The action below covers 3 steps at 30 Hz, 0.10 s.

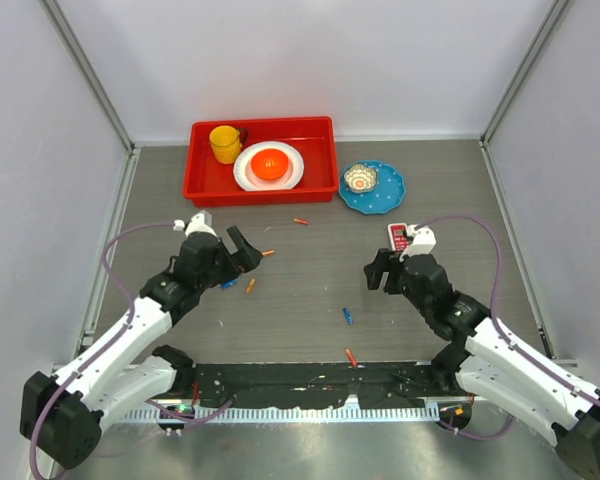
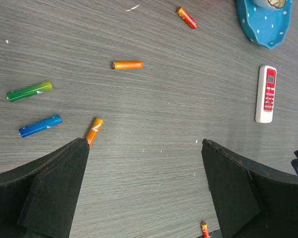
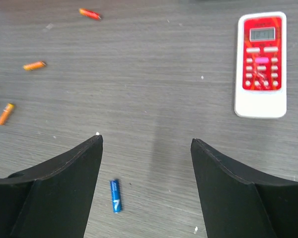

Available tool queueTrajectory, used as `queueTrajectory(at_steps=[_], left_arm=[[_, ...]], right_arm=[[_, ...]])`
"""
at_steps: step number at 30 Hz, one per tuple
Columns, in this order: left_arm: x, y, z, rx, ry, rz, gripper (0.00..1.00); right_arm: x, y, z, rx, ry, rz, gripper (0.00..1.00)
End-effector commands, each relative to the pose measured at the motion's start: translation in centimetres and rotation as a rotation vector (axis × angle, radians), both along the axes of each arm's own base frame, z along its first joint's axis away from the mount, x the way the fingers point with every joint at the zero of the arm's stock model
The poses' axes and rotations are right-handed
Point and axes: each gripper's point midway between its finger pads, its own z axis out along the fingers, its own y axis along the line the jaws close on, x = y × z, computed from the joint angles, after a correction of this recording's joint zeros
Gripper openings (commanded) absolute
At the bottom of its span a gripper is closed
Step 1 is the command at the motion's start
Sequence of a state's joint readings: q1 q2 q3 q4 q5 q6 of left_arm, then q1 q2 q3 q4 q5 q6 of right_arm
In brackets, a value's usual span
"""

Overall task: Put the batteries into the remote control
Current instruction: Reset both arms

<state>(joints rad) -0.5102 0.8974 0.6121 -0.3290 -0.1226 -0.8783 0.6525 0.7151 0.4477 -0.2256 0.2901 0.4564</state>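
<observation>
So, the surface is grey with a fine wood grain. The remote control is a flat white rounded rectangle lying face up, red keypad showing. It sits ahead of the right hand, off past its right-side finger, not touching it. Both hands are spread wide apart with nothing in them, and the left hand hovers well apart from the remote. The batteries are skinny glossy cylinders. The left wrist view shows six: four orange-red, one green battery, one blue battery. A second blue battery lies below the right hand's gap.
</observation>
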Motion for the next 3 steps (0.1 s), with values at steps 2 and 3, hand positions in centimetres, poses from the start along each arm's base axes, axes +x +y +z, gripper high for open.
queueTrajectory(at_steps=[2,3], left_arm=[[0.82,0.12,2.87,-0.013,-0.089,0.010,1.00],[0.77,0.17,3.07,-0.001,-0.093,0.000,1.00]], right_arm=[[0.80,2.39,6.06,0.192,-0.161,0.055,0.77],[0.80,2.62,6.52,0.213,-0.167,0.061,0.78]])
